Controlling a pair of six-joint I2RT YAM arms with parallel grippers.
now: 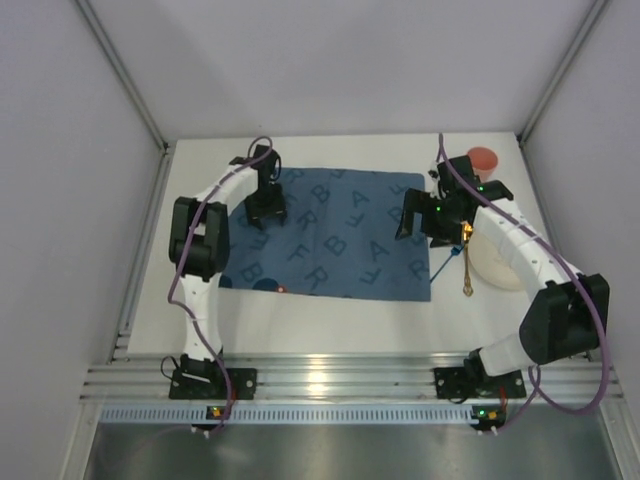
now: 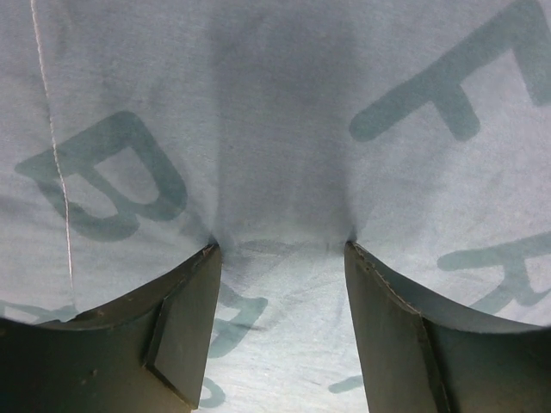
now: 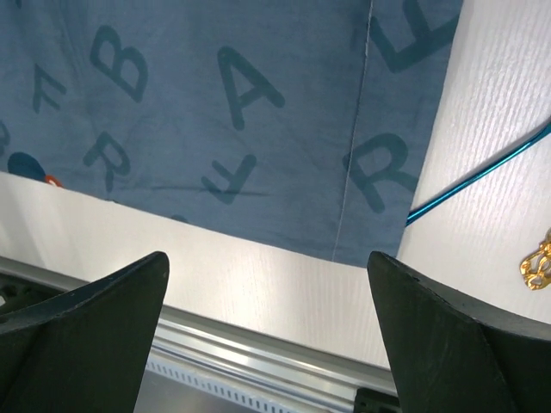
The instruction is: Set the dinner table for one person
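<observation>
Left wrist: spread hand (image 2: 282, 244) tips-down on placemat (image 2: 284, 103)

A lettered blue placemat (image 1: 330, 235) lies on the counter (image 1: 330, 325); the left end effector (image 1: 265, 214) sits over its left part, possibly touching.

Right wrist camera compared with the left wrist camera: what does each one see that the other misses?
Only the right wrist view shows the white dinner table, its silver rail, a thin teal rod and a gold piece. Only the left wrist view shows the left gripper, open, its tips touching puckered cloth. Both show the blue lettered placemat.
</observation>
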